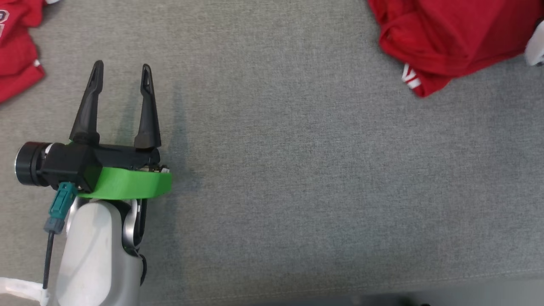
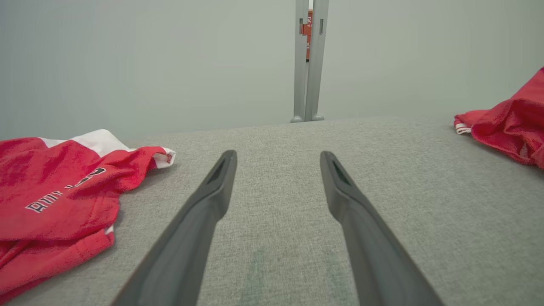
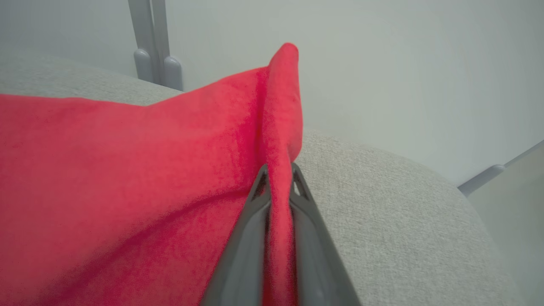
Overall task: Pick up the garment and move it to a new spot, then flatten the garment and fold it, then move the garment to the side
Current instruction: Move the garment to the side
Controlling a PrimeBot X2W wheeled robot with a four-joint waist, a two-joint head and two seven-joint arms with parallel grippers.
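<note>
Over on the far left a second red garment (image 1: 17, 51), with white trim and dark lettering, lies bunched at the edge of the grey cloth-covered table (image 1: 297, 178); it looks simply parked out of the way, touched by nothing. Just right of it and nearer, the left gripper (image 1: 122, 66) hovers over bare table with its two dark fingers spread wide and nothing between them. I take it that it waits there on purpose: the middle of the table is a sensible spot for laying the garment out, and an open gripper close by can take a second corner when flattening comes. Across that wide stretch, at the far right, sits the garment (image 1: 454, 34) itself, a crumpled red heap. The right gripper (image 3: 279, 170) is clamped on it: seen from its wrist, the fingers are pinched together on a raised ridge of red cloth, which stands above the tips while the rest spreads away over the table. A pinch on a fold like that looks like the start of the pick-up, so I judge the carrying, flattening and folding all lie ahead. Held by one fold, the heap may drag or hang unevenly.
</note>
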